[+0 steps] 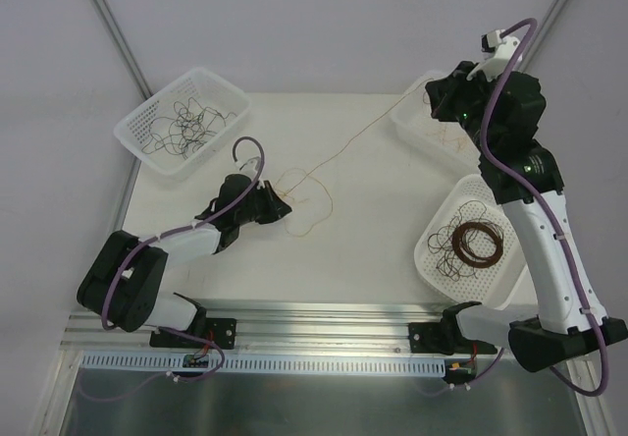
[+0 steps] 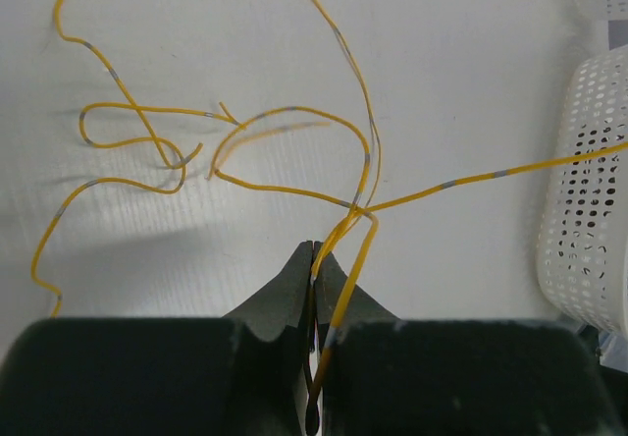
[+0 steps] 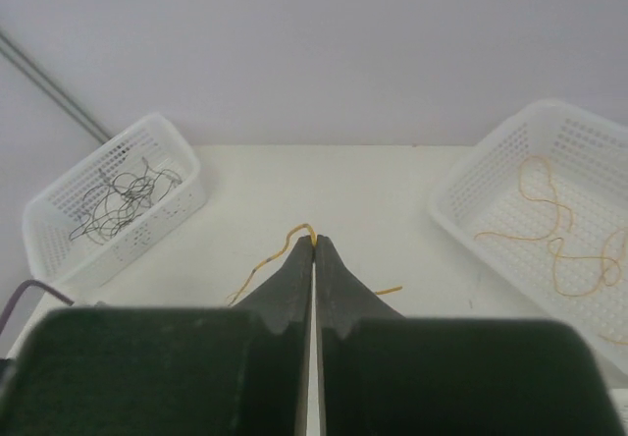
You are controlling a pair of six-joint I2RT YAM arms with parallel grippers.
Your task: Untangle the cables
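Since both grippers are pinched shut on the same yellow cable (image 1: 358,141), the trick here is tension, not speed. The left gripper (image 2: 316,259) has it clamped right at the fingertips, low on the table (image 1: 373,230) around the middle. The right gripper (image 3: 313,244) has a bit of it nipped between its tips too, held up high over by the far-right basket (image 1: 417,127).

If I were running this, I'd keep the left arm as a fixed anchor and draw the right away slowly, watching the slack loops (image 2: 157,110) beside the left fingers. A couple of them cross each other, and two runs cross just ahead of the left tips, so a hard yank could cinch that into a knot. The wire is way thinner than a finger, so I'd guess it could also slip out of either pinch.

Direction-wise, the stretched part runs straight from near-left to far-right, rising off the table toward the right gripper. That diagonal is its long axis. The rest lies floppy and curled just beside the left gripper, pointing nowhere in particular.
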